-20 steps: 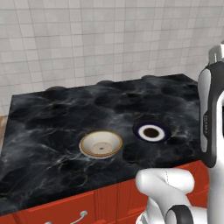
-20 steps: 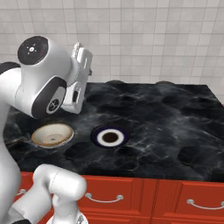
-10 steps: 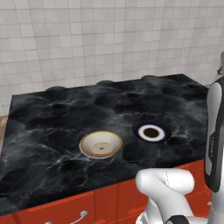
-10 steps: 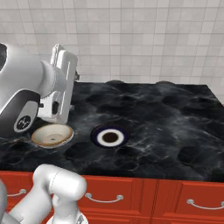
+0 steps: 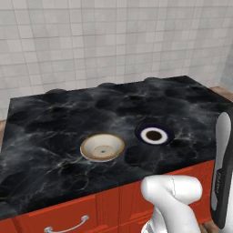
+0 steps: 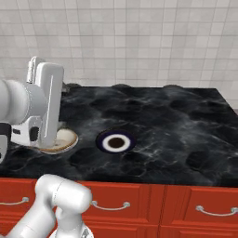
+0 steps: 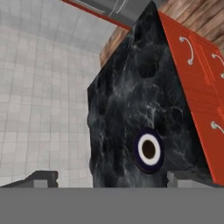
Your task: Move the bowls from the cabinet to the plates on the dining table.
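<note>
dining table (image 5: 54, 136) with a black, white-veined marble top, standing before a wall of pale tiles (image 5: 91, 41); red drawer fronts (image 6: 139, 204) with curved silver handles (image 6: 109, 205) run along its near edge. cream bowl (image 5: 102, 146), ochre-rimmed, rests upright on the marble, left of centre in the left base view; in the right base view it lies at the left, partly hidden behind the white arm (image 6: 44, 111). whether a plate lies under this bowl cannot be told. plate with a dark blue rim (image 5: 154, 135), a white ring and a dark centre, lies flat just to the right of the bowl, apart from it and carrying nothing; it appears again in the right base view (image 6: 115, 142) and, rolled by the tilt of the hand, in the hand view (image 7: 148, 149). gripper (image 7: 111, 178): the two dark finger tips (image 7: 41, 176) rise at the bottom of the hand view, far apart and spread wide, with nothing between them; the blue-rimmed plate shows in the gap, well beyond them. in the hand view the marble top runs steeply across the picture, with the red drawer fronts to its right, wood-grained floor (image 7: 197, 17) at the upper right and tiled wall at the left. in the right base view the gripper stands upright above the left part of the table, over the bowl.
</note>
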